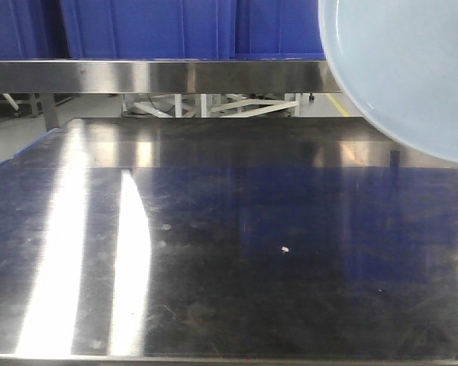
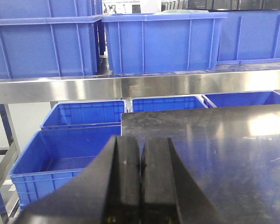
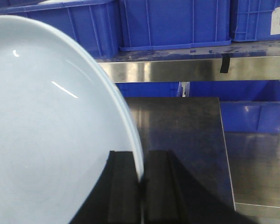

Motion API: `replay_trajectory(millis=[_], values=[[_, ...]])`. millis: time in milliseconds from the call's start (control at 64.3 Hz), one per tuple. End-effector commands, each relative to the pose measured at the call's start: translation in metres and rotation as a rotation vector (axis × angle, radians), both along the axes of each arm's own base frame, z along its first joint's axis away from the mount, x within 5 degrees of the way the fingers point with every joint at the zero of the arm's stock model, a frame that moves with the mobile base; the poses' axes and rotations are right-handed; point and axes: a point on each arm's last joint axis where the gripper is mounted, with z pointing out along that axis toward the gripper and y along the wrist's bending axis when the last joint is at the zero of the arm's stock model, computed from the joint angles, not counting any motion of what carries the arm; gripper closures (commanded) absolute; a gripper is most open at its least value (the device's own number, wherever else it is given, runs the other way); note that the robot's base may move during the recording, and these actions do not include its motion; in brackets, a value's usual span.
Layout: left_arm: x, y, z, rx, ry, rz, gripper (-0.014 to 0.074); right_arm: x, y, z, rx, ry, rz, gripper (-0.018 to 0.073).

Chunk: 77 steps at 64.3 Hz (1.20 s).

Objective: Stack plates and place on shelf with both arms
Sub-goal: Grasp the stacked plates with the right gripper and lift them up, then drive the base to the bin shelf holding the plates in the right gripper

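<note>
Plate rim clamped between right fingers, held above tabletop

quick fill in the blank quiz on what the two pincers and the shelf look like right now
1. The right pincer grips a pale plate by its ____.
2. The left pincer is shut and holds ____.
3. The crates on the shelf are ____ in colour.

Missing words: rim; nothing; blue.

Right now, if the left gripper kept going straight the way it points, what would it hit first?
Probably the steel front rail of the shelf, though depth is unclear. The left gripper, shut and empty, sits by the corner of the dark tabletop, with nothing nearer in its line.
</note>
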Motion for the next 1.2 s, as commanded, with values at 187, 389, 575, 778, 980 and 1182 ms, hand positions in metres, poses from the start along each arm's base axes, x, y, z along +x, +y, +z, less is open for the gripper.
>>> replay_trajectory(millis=[187, 389, 575, 778, 980, 1182], values=[[-0.0004, 0.001, 0.0174, -0.027, -0.109, 0.01, 0.0514, 0.0, -0.0023, 0.0181, 0.014, -0.114, -0.024, 0.0529], [-0.0004, 0.001, 0.0174, -0.027, -0.109, 0.01, 0.0514, 0.0, -0.0023, 0.0181, 0.014, -0.114, -0.024, 0.0529], [-0.0004, 0.001, 0.0174, -0.027, -0.109, 0.01, 0.0514, 0.0, -0.0023, 0.0181, 0.014, -0.114, -0.024, 0.0529], [-0.0004, 0.001, 0.0174, -0.027, -0.109, 0.01, 0.0514, 0.0, -0.0023, 0.0181, 0.014, -0.114, -0.024, 0.0529], [-0.0004, 0.001, 0.0174, -0.027, -0.109, 0.01, 0.0514, 0.0, -0.0023, 0.0181, 0.014, -0.114, -0.024, 0.0529], [-0.0004, 0.001, 0.0174, -0.027, -0.109, 0.01, 0.0514, 0.0, -0.0023, 0.0181, 0.014, -0.114, -0.024, 0.0529]])
